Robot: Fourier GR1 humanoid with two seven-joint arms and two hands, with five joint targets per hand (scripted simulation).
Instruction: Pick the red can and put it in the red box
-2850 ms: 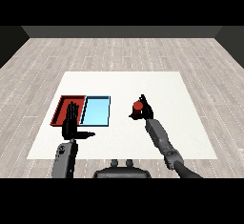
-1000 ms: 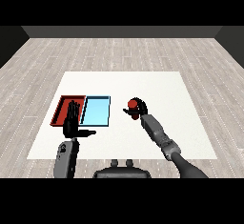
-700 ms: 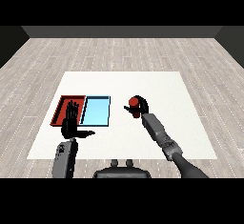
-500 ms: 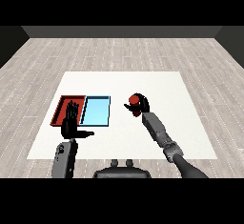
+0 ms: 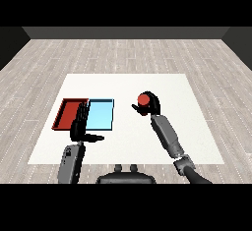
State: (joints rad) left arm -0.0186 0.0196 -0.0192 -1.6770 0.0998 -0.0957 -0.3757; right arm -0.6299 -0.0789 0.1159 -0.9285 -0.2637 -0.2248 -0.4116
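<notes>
1. We see a room with a grey plank floor and a dark wall at the back; a white table fills the middle of the view.
2. On the table's left half we find 2 trays side by side, edges touching: the red tray nearer the left edge, the light blue tray on its inner side toward the table's middle.
3. We see 2 grey forearms coming in over the table's near edge, 1 from each lower corner of the view.
4. The left hand stands with its fingers straight and spread upward and the thumb stuck out to the side. It holds nothing. Its fingertips overlap the far end of the red tray, beside where the trays meet.
5. The right hand is over the table's right half, well apart from the trays. Its fingers curl round the red can.
6. Of the can we make out the round red top, showing above the black fingers. Whether it touches the table we cannot tell.
</notes>
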